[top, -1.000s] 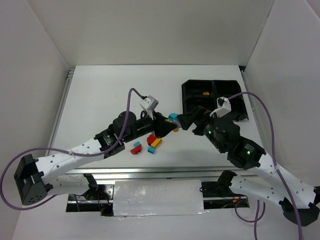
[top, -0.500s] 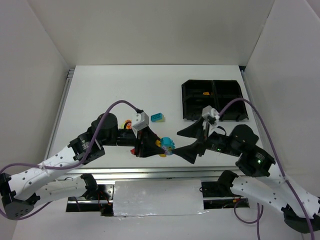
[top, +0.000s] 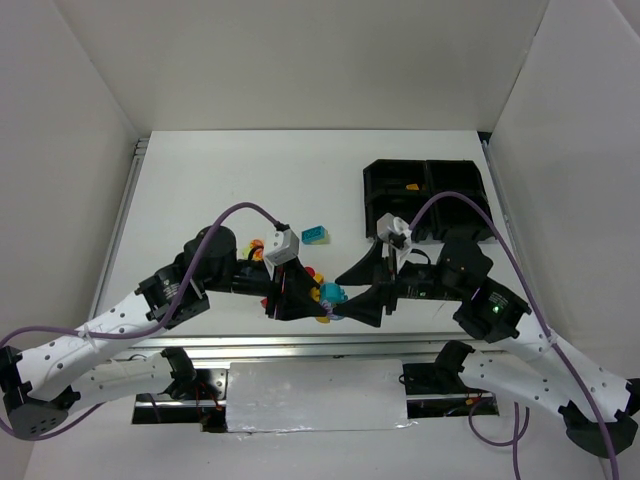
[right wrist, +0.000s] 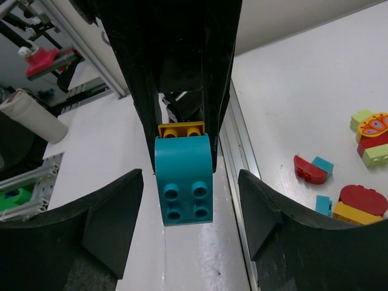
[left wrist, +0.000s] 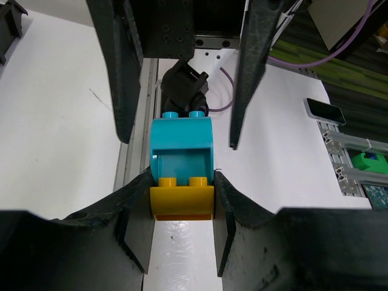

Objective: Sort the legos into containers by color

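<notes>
My left gripper (top: 322, 298) is shut on a stacked pair of legos, held above the table's near edge. In the left wrist view its jaws (left wrist: 182, 193) pinch the yellow brick (left wrist: 182, 201), with a teal brick (left wrist: 182, 148) stuck on its far side. My right gripper (top: 342, 298) is open and faces the left one. In the right wrist view its fingers (right wrist: 109, 224) stand apart on either side of the teal brick (right wrist: 183, 182) without touching it. The black tray (top: 385, 215) lies at the back right with an orange brick (top: 411, 186) inside.
A loose teal brick (top: 315, 235) lies mid-table. More legos lie behind the left arm: a red and teal pair (right wrist: 312, 170), a red and yellow pair (right wrist: 357, 205) and a yellow-green stack (right wrist: 373, 138). The aluminium rail (top: 320, 345) runs along the near edge.
Both arms pulled back from the table's middle to its near edge with the stack. In the last half second my right gripper moved left, bringing its open fingers beside the teal brick.
</notes>
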Available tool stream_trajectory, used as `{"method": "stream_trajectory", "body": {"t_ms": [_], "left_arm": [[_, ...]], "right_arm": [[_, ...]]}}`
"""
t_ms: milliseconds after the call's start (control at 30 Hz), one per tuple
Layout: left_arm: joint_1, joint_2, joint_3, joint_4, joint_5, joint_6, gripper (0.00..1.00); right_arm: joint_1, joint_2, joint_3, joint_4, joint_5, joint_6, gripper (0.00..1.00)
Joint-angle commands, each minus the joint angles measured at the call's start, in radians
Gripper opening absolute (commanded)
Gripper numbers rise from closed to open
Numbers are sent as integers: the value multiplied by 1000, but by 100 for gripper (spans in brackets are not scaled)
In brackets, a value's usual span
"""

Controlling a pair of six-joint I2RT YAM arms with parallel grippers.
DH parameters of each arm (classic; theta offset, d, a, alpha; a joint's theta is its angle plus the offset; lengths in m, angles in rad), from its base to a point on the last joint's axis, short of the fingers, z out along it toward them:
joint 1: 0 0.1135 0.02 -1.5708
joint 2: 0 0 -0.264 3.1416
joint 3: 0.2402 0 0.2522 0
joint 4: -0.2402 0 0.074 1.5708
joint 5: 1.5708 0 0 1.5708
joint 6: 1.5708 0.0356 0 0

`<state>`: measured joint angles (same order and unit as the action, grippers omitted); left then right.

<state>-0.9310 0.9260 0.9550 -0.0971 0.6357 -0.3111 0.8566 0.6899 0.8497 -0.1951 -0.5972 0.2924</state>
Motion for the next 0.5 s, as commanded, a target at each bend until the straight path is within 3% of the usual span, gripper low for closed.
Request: {"method": "stream_trajectory", "body": {"t_ms": [0,333,433,467], "left_arm": [[-2,-4,19,62,44,21,0],[-3,-15,11,76,59,23,0],[-2,-12,16,71,65,27,0],[-2,-9,21,66,65,30,0]], "right_arm": [[-2,7,-1,52,-39,-16,70],[-4,17,-15,59,-27,-32,71],[-2,31,-14,68,-45,-35,56],[-4,36,-14,68,-56,-42,36]]}}
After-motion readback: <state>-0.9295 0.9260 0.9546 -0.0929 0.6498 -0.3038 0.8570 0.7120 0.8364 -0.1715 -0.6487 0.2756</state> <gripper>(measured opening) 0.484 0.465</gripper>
